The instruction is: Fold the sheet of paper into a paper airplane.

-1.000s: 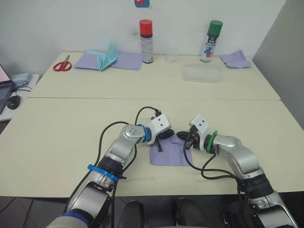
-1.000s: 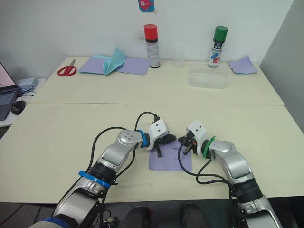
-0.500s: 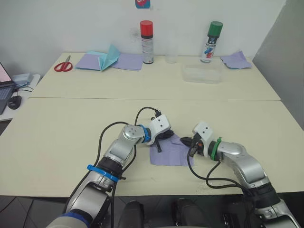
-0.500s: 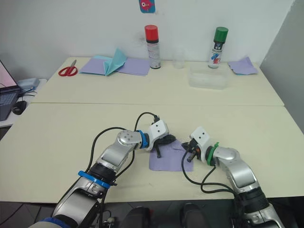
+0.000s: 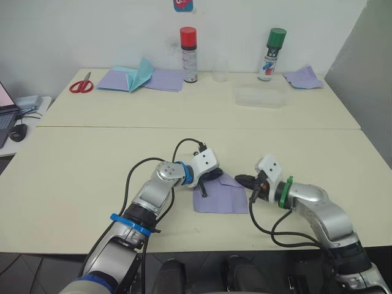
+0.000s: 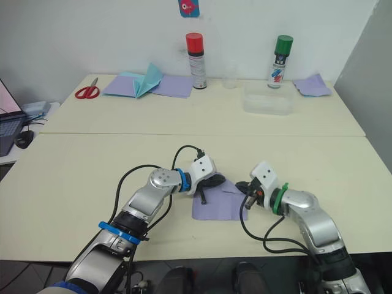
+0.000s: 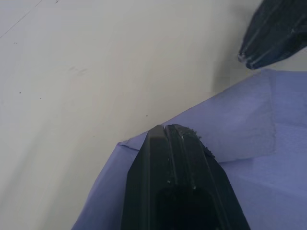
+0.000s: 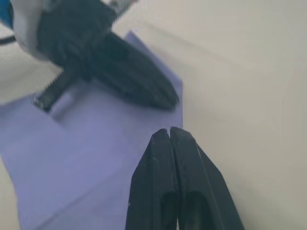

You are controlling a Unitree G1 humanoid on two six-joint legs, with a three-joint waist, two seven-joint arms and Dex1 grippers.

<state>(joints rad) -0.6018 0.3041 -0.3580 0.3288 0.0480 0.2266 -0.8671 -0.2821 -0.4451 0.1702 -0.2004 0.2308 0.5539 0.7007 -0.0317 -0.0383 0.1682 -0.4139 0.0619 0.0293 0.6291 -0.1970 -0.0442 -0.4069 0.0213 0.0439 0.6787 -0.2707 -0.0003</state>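
Head view: sheet of paper (image 5: 220,197) flat on near counter (image 5: 73,177), between both claws. Left claw (image 5: 211,176) rests on its 10 o'clock corner; right claw (image 5: 243,179) just off its 3 o'clock edge.

Left wrist view: fingers (image 7: 180,163) together, pressing paper.

Right wrist view: fingers (image 8: 175,167) together, holding nothing.

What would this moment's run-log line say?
left gripper: shut, pressing flat lilac-purple creased paper sheet | right gripper: shut, at sheet's right edge | paper airplane: not yet formed
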